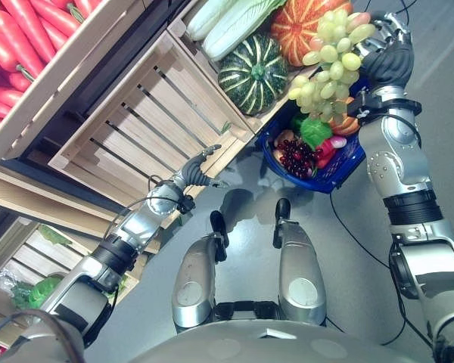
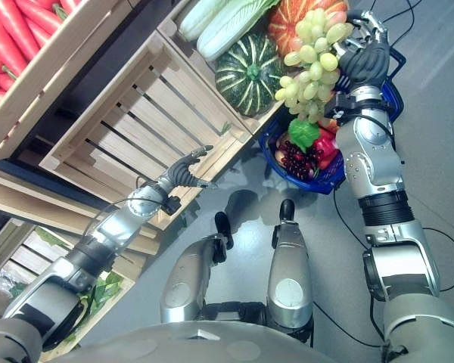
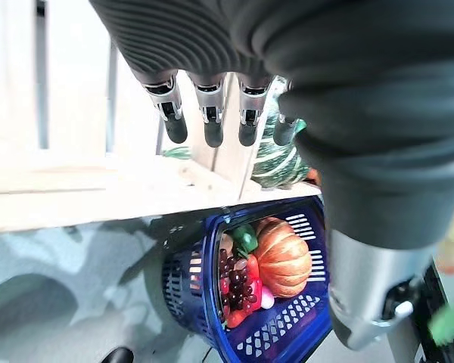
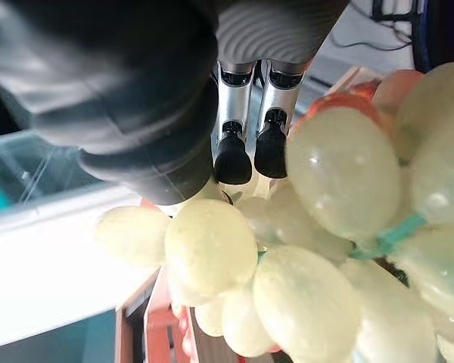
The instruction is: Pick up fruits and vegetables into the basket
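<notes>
Gripping green grapes (image 1: 329,64), right hand (image 1: 386,57) hangs above blue basket (image 1: 340,172).

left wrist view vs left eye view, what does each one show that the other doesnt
The left wrist view alone looks into the blue basket from the side, showing a small orange pumpkin resting inside. The left eye view alone shows the right hand holding the green grape bunch above the basket, plus the red chili peppers in a crate. Both share the basket, the dark grapes in it, the striped green squash, the wooden crates and the left hand.
</notes>
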Controlling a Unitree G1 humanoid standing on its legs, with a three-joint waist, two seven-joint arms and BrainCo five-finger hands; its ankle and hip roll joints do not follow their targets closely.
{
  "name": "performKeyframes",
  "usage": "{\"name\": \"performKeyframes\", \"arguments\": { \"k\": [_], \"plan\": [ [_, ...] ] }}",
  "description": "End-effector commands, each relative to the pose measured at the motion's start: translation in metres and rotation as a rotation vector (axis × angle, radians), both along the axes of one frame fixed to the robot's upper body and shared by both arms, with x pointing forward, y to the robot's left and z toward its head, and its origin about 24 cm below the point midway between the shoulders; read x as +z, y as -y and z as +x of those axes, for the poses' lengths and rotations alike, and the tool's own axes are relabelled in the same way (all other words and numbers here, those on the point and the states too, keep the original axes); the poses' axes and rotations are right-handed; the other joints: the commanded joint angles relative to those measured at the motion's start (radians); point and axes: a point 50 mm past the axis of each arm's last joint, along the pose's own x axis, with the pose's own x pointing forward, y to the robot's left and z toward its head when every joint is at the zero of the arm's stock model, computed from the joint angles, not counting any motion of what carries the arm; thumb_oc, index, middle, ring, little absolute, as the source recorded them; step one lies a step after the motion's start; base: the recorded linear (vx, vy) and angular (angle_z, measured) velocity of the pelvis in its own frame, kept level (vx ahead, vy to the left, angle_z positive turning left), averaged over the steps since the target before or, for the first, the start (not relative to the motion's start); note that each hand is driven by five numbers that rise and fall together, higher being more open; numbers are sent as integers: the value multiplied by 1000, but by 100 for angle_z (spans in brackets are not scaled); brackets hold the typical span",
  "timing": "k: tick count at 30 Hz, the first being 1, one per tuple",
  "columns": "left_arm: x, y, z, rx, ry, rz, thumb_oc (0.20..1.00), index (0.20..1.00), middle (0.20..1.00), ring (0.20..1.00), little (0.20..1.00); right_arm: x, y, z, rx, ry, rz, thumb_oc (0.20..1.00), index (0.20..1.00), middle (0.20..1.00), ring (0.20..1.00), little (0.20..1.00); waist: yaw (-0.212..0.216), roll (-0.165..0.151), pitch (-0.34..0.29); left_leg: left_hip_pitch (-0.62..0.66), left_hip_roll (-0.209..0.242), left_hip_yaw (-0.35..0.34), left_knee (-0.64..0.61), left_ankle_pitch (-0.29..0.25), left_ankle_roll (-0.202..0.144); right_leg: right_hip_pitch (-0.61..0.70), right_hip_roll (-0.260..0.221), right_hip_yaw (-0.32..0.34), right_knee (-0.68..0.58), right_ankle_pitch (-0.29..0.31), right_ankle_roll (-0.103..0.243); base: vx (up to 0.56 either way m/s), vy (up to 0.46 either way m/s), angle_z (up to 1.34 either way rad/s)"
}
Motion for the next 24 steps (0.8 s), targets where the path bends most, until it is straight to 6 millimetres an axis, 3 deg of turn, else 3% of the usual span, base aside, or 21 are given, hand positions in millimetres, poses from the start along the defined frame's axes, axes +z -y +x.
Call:
{"name": "performKeyframes", "arguments": {
  "k": [1,7,16,20,21,24],
  "plan": [
    [9,1,-7,23,54,-135,1000,1000,1000,1000,1000,45,13,-19,6,234,19,200,200,200,200,200,-13,6,-23,-7,4,8,75,-58,19,26,-7,4,40,-64,25,-24,-4,-7],
    [-8,-8,-18,16,-57,-245,1000,1000,1000,1000,1000,24,37,-18,-78,154,78,200,200,200,200,200,-9,23,-23,-76,1,20,91,-51,21,-52,-15,-4,80,-72,22,-21,-12,-3],
    [-46,-16,-64,-119,-312,-373,1000,1000,1000,1000,1000,-23,103,-18,-222,-11,311,200,200,200,200,200,18,114,-23,-232,-19,37,97,-23,21,-248,-43,-13,178,-95,16,-19,0,-1],
    [-58,-19,-81,-111,-363,-455,1000,1000,1000,1000,1000,-33,127,-19,-268,-61,360,200,200,200,200,200,38,148,-23,-311,-23,40,110,-18,22,-338,-40,-11,222,-111,8,-5,-45,0],
    [-61,-19,-84,-108,-382,-466,1000,1000,1000,1000,1000,-36,129,-19,-278,-79,360,200,200,200,200,200,40,150,-23,-302,-26,30,119,-40,15,-330,-39,-1,235,-137,16,45,-104,7],
    [-69,-15,-94,-110,-424,-514,1000,1000,1000,1000,1000,-32,142,-17,-316,-116,376,200,200,200,200,200,61,166,-23,-381,-25,32,138,-41,17,-408,-42,-8,268,-147,10,-14,-136,4]
  ]
}}
